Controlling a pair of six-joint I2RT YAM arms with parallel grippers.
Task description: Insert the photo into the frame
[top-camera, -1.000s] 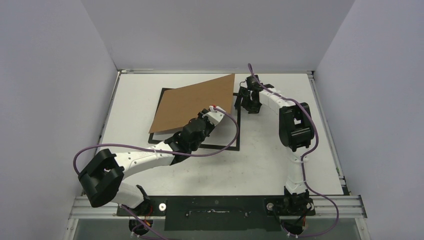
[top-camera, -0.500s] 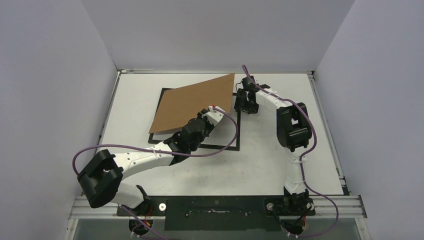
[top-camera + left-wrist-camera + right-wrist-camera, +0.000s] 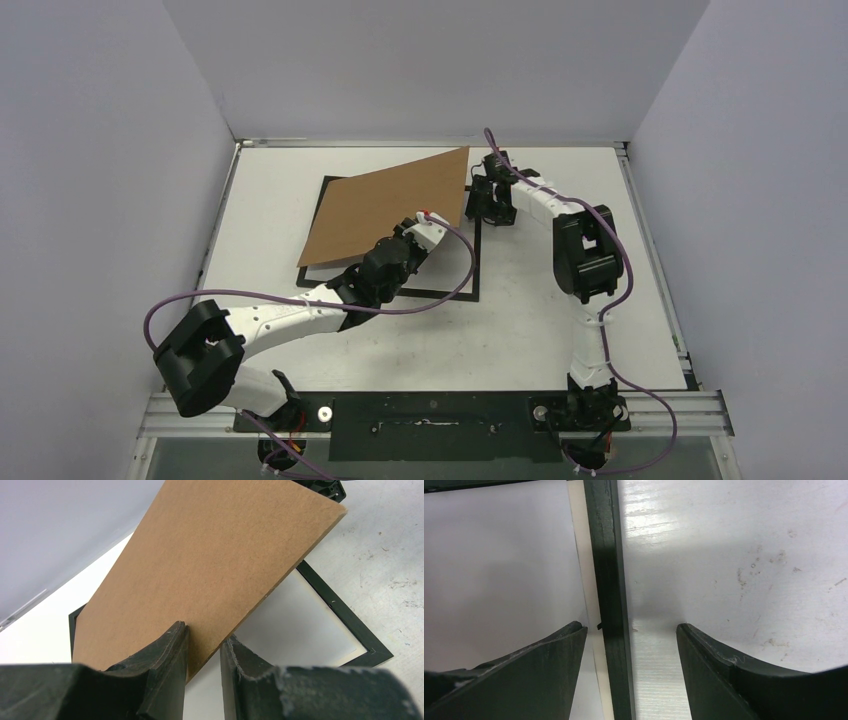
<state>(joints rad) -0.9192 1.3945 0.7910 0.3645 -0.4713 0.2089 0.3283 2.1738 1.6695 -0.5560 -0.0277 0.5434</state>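
Note:
The thin black frame [image 3: 440, 292] lies flat on the white table. My left gripper [image 3: 416, 224] is shut on the near edge of the brown cardboard backing [image 3: 390, 205] and holds it tilted up over the frame; the left wrist view shows the gripper [image 3: 205, 632], the backing [image 3: 210, 560] and the frame [image 3: 345, 615]. A pale sheet [image 3: 285, 625] lies inside the frame; no sunset print shows. My right gripper [image 3: 487, 204] is open, its jaws straddling the frame's right rail [image 3: 611, 580] near the far corner, not touching it [image 3: 631, 626]. A cream strip [image 3: 583, 580] borders the pale sheet [image 3: 499, 555].
Grey walls enclose the table [image 3: 540, 330] on three sides. The raised backing hides most of the frame's inside from above. A metal rail [image 3: 430, 410] with the arm bases runs along the near edge.
The right gripper has shifted slightly left, closer over the frame's right rail. The left gripper and the tilted backing have barely moved.

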